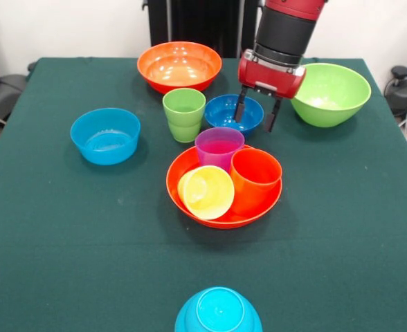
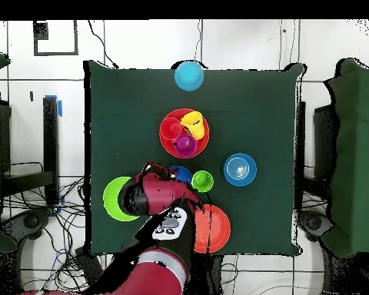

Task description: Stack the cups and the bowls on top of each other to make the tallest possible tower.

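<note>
My gripper [image 1: 256, 114] is open and empty. It hangs over the right side of the small dark blue bowl [image 1: 228, 111], with its fingers pointing down. The green cup [image 1: 184, 114] stands upright just left of that bowl. In front of them a large orange bowl [image 1: 225, 220] holds the upright purple cup [image 1: 219, 146], the upright orange cup [image 1: 255, 178] and the yellow cup [image 1: 206, 192], which lies on its side. In the overhead view the arm [image 2: 153, 196] hides most of the dark blue bowl [image 2: 181, 174].
A second large orange bowl [image 1: 179, 66] is at the far side and a lime green bowl [image 1: 330, 93] is at the far right. A light blue bowl [image 1: 105, 135] stands upright at the left. Another light blue bowl [image 1: 218, 312] lies upside down at the near edge of the green table [image 1: 65, 228].
</note>
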Motion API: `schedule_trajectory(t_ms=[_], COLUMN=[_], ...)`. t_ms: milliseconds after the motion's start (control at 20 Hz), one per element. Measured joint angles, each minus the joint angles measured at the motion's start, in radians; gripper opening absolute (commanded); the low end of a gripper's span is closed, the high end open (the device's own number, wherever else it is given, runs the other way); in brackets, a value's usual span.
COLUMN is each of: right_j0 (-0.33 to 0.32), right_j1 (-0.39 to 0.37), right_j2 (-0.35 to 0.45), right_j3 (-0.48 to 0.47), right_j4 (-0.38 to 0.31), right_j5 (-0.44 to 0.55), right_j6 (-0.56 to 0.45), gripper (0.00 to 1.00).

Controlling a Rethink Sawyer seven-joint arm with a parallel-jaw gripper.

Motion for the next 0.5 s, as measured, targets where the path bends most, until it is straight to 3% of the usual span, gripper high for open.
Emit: schedule_trajectory(t_ms=[500], right_j0=[0.000], right_j1=[0.000], right_j2=[0.011], right_j3=[0.000], right_j4=[0.001], right_j5=[-0.012], right_j6=[0.000], gripper=[1.00])
